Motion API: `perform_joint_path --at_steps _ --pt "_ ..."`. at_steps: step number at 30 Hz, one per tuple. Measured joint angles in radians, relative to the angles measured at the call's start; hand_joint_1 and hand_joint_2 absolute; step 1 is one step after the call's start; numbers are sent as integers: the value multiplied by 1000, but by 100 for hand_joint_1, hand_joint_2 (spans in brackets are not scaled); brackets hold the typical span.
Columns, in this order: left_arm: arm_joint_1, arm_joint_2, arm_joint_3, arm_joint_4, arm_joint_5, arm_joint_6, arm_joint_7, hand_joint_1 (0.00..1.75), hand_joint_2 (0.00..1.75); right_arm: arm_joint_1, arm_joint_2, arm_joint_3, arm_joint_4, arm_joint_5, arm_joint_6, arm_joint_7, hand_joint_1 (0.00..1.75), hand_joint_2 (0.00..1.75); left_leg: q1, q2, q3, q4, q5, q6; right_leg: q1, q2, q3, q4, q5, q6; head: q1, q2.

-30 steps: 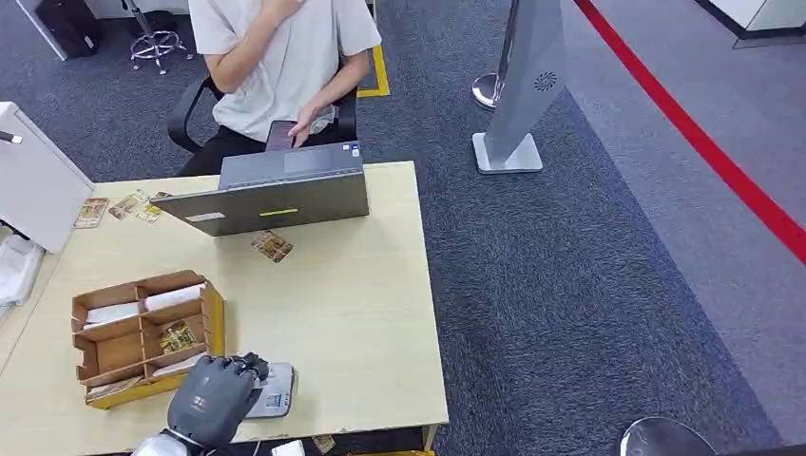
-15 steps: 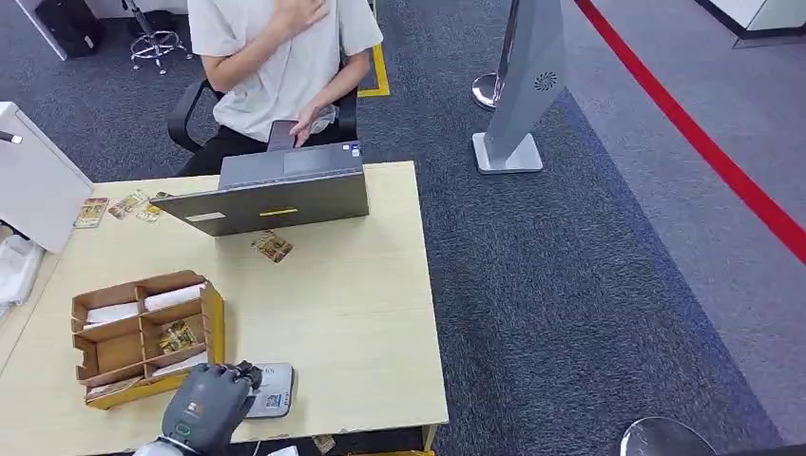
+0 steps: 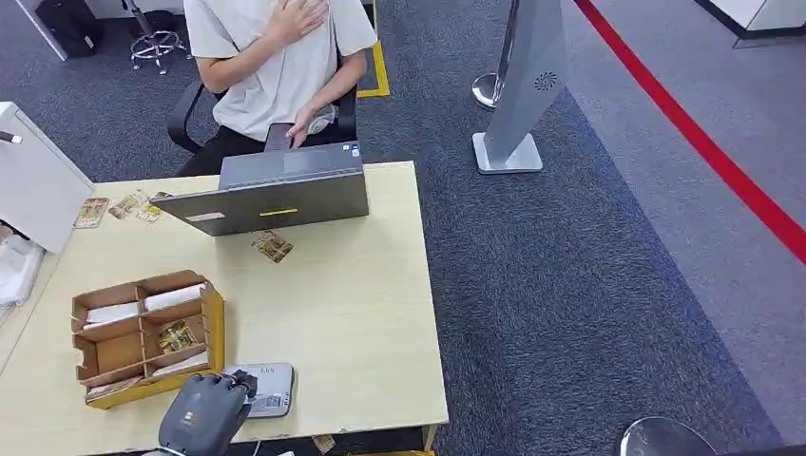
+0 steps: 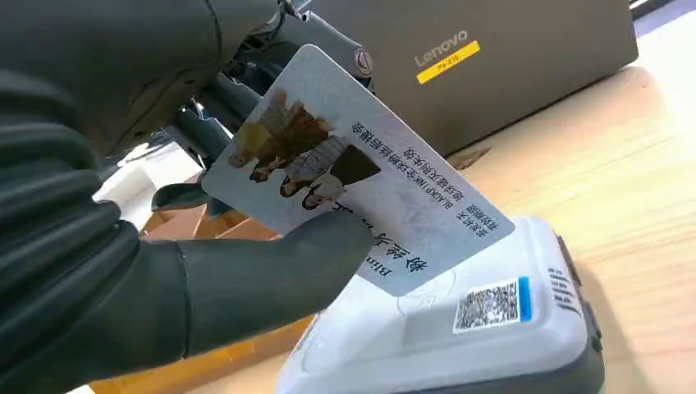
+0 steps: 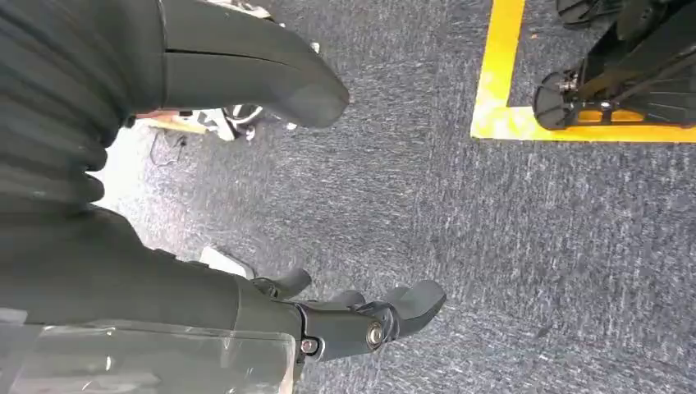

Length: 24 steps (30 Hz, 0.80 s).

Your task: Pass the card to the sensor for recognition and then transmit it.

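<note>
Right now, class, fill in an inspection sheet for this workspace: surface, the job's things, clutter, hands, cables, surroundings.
Surface: pale wooden table, mostly bare on its right half.
Job's things: card held tilted over the white sensor; the sensor sits at the table's near edge beside the cardboard tray.
Clutter: laptop at the far edge, one loose card in front of it, more cards at the far left corner.
Hands: left hand pinches the card; right hand hangs over carpet, holding nothing.
Cables: nothing seen clearly.
Surroundings: a seated person behind the laptop, grey carpet, red floor line, a grey stand.
</note>
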Motion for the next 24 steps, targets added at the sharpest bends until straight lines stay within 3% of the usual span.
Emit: perform_joint_path --at_steps 16,24 --pt "12 19 0 10 26 7 40 175 175 -10 0 -20 0 17 1 -14 0 175 0 0 0 0 0 0 0 0 0 0 0 0 0 0" --pt "4 25 0 10 16 -1 45 175 175 -8 0 -14 0 -24 -8 11 0 175 0 0 1 0 0 0 0 0 0 0 0 0 0 0"
